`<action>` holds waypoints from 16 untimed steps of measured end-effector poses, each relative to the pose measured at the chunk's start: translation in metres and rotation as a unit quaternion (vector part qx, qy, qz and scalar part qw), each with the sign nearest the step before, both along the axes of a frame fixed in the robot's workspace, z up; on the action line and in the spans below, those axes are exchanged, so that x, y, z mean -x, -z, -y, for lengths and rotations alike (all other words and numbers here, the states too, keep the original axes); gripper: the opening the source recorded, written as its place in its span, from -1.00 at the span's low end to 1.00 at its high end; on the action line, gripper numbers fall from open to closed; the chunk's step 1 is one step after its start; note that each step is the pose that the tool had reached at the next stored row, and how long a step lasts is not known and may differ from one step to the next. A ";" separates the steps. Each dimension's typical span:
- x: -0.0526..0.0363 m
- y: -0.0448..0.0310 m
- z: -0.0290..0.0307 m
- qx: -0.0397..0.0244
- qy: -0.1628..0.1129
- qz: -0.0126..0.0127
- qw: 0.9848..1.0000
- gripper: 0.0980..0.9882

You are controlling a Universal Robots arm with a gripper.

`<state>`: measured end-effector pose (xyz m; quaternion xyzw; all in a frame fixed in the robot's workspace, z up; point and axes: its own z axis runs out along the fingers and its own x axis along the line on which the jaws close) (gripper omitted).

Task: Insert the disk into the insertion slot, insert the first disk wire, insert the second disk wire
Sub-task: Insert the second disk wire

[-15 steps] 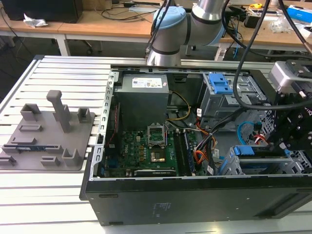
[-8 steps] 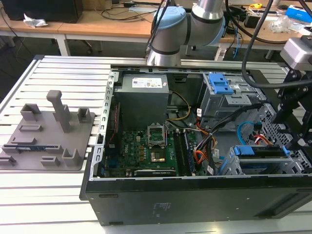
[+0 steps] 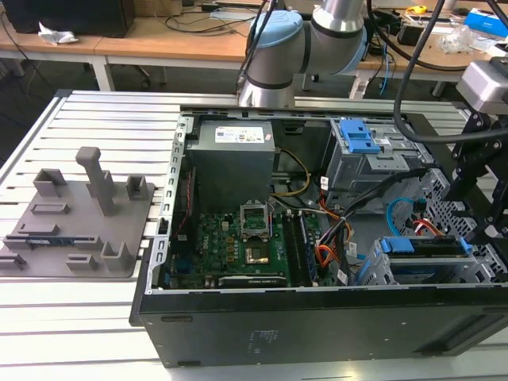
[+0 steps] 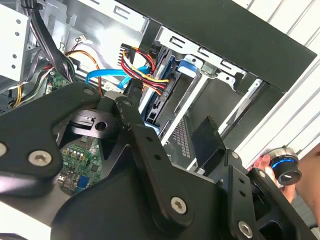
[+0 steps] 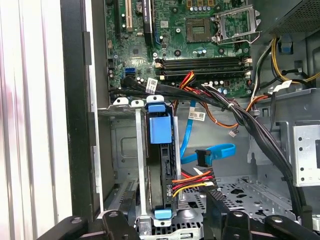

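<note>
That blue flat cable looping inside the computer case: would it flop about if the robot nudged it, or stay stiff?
Probably springy, not limp: the blue cable shows a smooth curve in the first wrist view. Being a thin flat band, it likely bends easily flatwise, less edgewise. It looks light, so a nudge should shift it.

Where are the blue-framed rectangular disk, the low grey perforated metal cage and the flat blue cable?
Blue-framed rectangular disk (image 5: 160, 129): first wrist view, the frame's blue tab.
Low grey perforated metal cage (image 5: 141, 165): first wrist view, the upright rail beside the disk.
Flat blue cable (image 5: 222, 149): first wrist view, its level stretch.
</note>
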<state>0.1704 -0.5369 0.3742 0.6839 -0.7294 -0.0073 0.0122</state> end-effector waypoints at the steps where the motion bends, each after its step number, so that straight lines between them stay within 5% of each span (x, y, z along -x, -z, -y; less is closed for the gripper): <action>1: 0.0000 0.0000 0.0000 0.000 0.000 0.000 1.000 0.28; 9: 0.0000 -0.0006 -0.0001 0.000 0.000 0.000 1.000 0.28; 10: 0.0000 -0.0039 -0.0058 0.014 0.000 0.000 1.000 0.28; 11: 0.0000 -0.0078 -0.0123 0.036 0.000 0.000 0.999 0.28; 13: 0.0000 -0.0104 -0.0193 0.059 0.000 0.000 0.998 0.28; 14: 0.0000 -0.0104 -0.0274 0.079 0.000 0.000 0.997 0.28; 16: 0.0000 -0.0105 -0.0398 0.096 0.000 0.000 0.995 0.28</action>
